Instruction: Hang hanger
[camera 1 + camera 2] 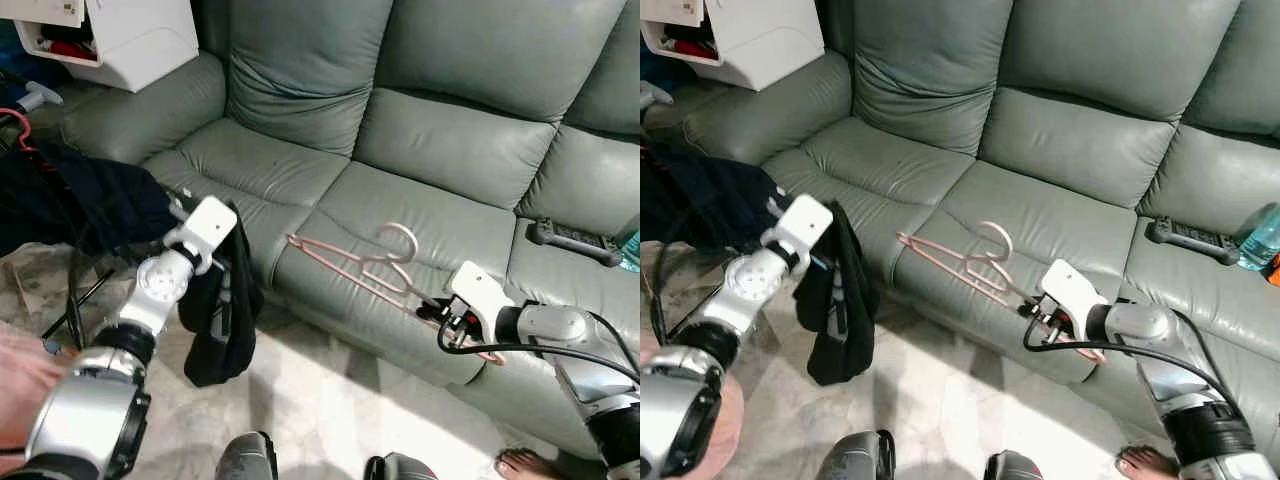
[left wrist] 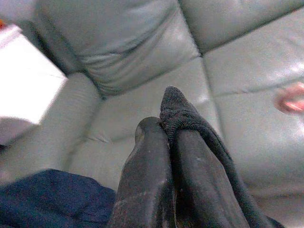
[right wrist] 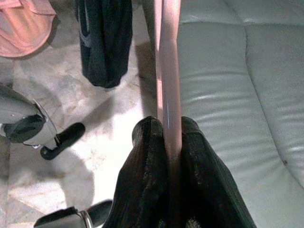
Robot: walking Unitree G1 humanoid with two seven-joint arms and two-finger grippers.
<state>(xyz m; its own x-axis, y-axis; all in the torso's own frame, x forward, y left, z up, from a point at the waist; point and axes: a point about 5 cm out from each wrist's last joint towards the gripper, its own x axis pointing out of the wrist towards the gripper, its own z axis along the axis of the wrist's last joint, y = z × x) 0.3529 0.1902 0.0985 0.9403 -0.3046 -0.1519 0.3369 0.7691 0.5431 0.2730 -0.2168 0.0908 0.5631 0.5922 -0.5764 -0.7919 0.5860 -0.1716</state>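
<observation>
nearest me, the left gripper (image 2: 164,137) hangs out over the floor in front of the sofa, its fingers pinched together on a fold of a dark garment (image 1: 215,310) that droops down from it. across from it, the right gripper (image 3: 166,133) has its fingers clamped on one end of the pink hanger (image 1: 360,262), which is held up above the seat cushion of the grey-green sofa (image 1: 440,150) with its hook pointing toward the backrest. to do this well, i'd guess the hanger wants keeping level and clear of the cushion, grip kept firm so it doesn't swivel, before bringing cloth and hanger together. further back, a black remote (image 1: 575,240) rests on the right-hand seat.
</observation>
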